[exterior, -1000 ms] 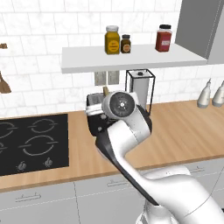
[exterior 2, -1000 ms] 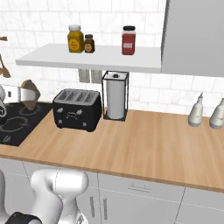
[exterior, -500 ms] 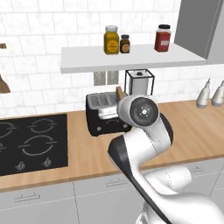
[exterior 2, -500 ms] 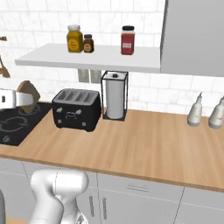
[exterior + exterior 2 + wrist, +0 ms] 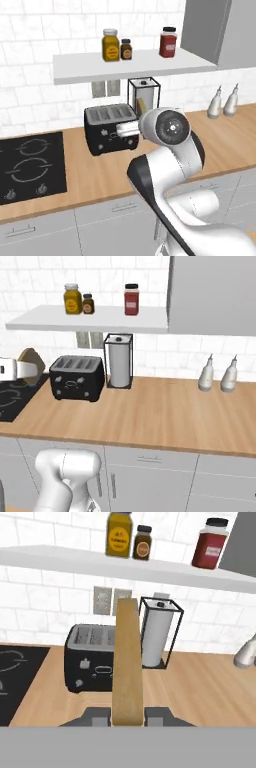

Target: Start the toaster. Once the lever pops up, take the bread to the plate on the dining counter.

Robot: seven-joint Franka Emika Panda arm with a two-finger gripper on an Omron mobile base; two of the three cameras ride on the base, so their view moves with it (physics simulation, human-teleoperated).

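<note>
My gripper [image 5: 127,717] is shut on the bread [image 5: 127,662], a thin tan slice seen edge-on and standing upright between the dark fingers [image 5: 98,715]. In the right base view the bread [image 5: 30,363] sticks out of the gripper [image 5: 21,370] in the air left of the toaster [image 5: 77,377]. The black toaster [image 5: 90,659] with its silvery slotted top stands on the wood counter under the shelf, a short way beyond the bread. From the left base view the bread [image 5: 141,105] peeks up behind my wrist, right of the toaster [image 5: 110,128]. The plate and the dining counter are out of view.
A paper towel roll in a black wire holder [image 5: 119,360] stands right of the toaster. A black cooktop [image 5: 30,164] lies to the left. Jars [image 5: 111,45] sit on the white shelf [image 5: 130,64] above. Two pale bottles [image 5: 219,373] stand far right by the wall.
The whole scene has slid slightly left in both base views, so the base has moved. My wrist has swung right, away from the front of the toaster. The bread stays gripped.
</note>
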